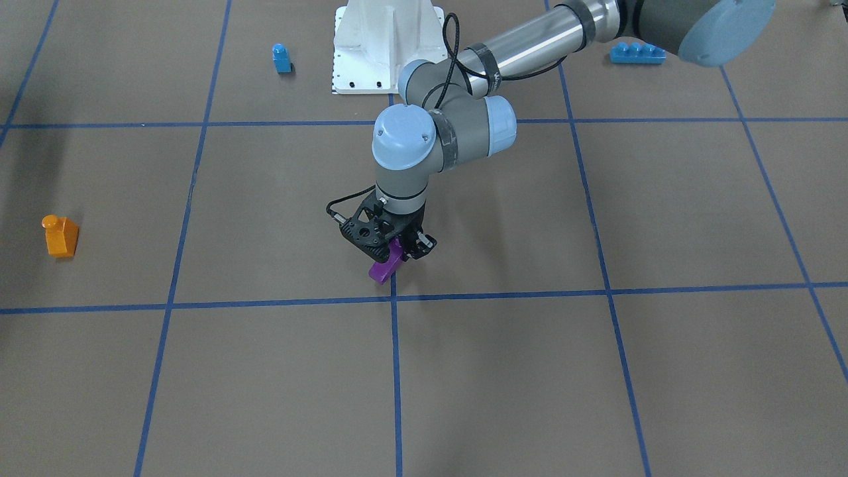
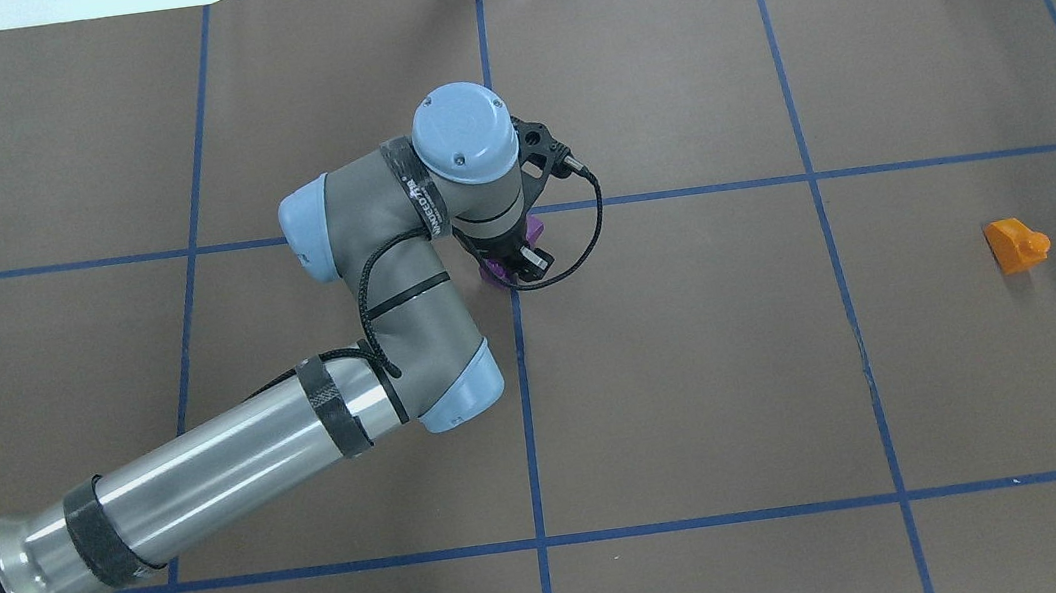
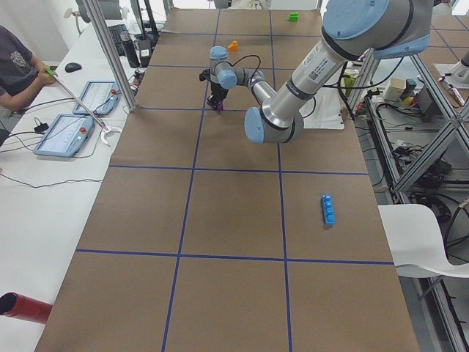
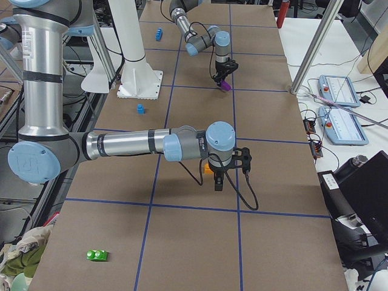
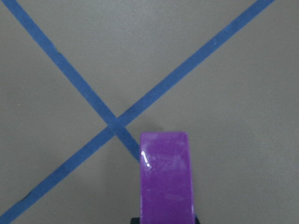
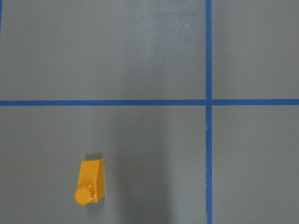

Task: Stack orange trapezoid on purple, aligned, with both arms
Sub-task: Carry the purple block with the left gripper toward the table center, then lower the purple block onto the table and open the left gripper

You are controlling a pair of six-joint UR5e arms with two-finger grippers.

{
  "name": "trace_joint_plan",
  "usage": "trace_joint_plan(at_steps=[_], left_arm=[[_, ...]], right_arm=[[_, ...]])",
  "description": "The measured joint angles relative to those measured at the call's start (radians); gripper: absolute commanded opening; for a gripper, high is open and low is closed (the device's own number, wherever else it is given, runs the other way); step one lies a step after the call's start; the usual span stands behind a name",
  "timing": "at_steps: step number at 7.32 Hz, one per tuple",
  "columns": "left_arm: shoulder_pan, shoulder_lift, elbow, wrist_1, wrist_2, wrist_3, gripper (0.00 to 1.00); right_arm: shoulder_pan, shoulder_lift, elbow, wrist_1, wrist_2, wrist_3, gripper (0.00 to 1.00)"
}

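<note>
A brown table cover (image 1: 265,384) is marked into large squares by blue tape lines (image 1: 395,344). A white pedestal base (image 1: 381,46) stands at the robot's edge of it. A small blue one-stud brick (image 1: 281,58) stands upright near the base on one side, and a long blue four-stud brick (image 1: 637,53) lies flat well off on the other. A green brick (image 4: 97,255) lies near one end of the table. On the white bench alongside lie two tablets (image 3: 64,136), cables and a red cylinder (image 3: 22,306). A seated person (image 3: 15,70) shows at that bench, and a white chair (image 3: 421,238) stands across the table.
</note>
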Motion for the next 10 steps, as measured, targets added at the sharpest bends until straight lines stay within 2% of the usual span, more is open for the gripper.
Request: trace_joint_plan(at_steps=[1,3,4,8,10], left_arm=[[0.003,-0.007,0.008,0.000,0.003,0.000,0.61],[0.019,-0.009,0.019,-0.001,0.064,0.004,0.76],[0.028,-0.010,0.021,-0.001,0.102,0.005,1.00],[0.022,-0.017,0.014,-0.025,0.123,-0.014,1.00],[-0.014,-0.032,-0.007,-0.024,0.051,-0.111,1.00]], right_arm=[[0.000,0.000,0.000,0.001,0.000,0.000,1.00],[0.000,0.000,0.001,0.001,0.000,0.000,1.00],[0.000,0.000,0.001,0.001,0.000,0.000,1.00],[0.000,0.000,0.008,0.004,0.017,-0.001,1.00],[0.001,-0.001,0.021,0.003,0.030,-0.003,1.00]])
